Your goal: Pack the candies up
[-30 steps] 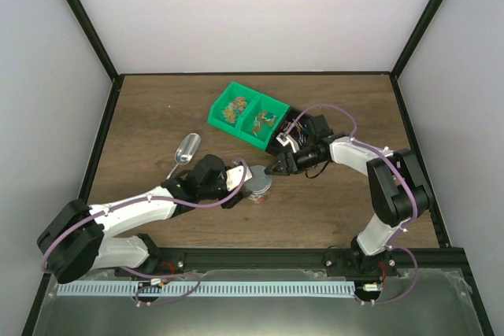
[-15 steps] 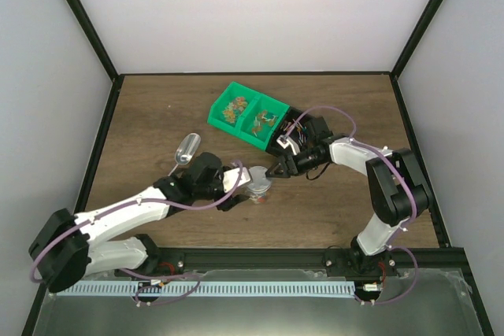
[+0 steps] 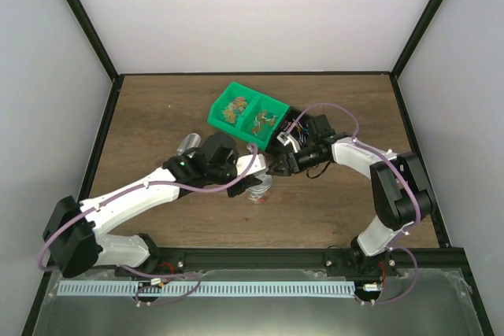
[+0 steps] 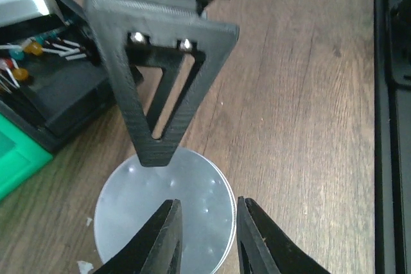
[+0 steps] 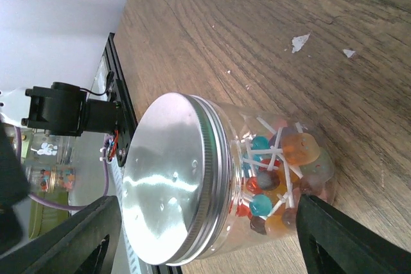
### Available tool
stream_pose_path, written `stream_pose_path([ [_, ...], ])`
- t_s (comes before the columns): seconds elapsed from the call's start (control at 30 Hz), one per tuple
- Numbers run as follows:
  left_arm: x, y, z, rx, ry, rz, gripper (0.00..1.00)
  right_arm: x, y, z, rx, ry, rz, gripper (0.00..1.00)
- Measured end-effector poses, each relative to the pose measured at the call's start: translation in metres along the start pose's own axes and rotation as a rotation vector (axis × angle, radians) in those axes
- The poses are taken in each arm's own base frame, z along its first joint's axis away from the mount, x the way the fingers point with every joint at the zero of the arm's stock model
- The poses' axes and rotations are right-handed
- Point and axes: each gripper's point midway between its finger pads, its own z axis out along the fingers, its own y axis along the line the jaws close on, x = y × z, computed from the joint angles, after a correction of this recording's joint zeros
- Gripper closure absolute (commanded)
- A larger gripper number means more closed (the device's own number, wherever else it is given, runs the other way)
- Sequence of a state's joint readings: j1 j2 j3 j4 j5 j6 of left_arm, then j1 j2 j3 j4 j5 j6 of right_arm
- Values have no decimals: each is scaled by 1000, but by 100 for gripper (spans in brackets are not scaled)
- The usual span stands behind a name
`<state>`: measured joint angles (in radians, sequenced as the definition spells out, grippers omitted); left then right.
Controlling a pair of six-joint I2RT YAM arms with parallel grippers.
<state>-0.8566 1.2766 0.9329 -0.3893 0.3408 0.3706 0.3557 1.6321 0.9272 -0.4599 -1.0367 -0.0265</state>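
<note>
Hovering over the lidded jar of candies, left jaws stand narrowly parted, empty; right jaws gape wide.

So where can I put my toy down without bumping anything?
Bare brown wooden table: the far-left corner beside the green plastic bin, the far-right corner, and the near edge before the clear silver-lidded jar. Crowded around that jar.

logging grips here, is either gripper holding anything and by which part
Neither holds anything. The right gripper brackets the jar, the left gripper hangs over the edge of the lid, but no contact shows.
</note>
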Motion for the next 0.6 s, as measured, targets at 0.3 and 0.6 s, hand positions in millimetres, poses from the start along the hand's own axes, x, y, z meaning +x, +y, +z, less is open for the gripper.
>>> stream_pose_path([
  [0.3,46,3,41,3,169,20,80,15,-9,4,13,16,6,37],
  [0.6,45,7,47,-36,172,79,74,23,-13,5,-13,28,29,35],
])
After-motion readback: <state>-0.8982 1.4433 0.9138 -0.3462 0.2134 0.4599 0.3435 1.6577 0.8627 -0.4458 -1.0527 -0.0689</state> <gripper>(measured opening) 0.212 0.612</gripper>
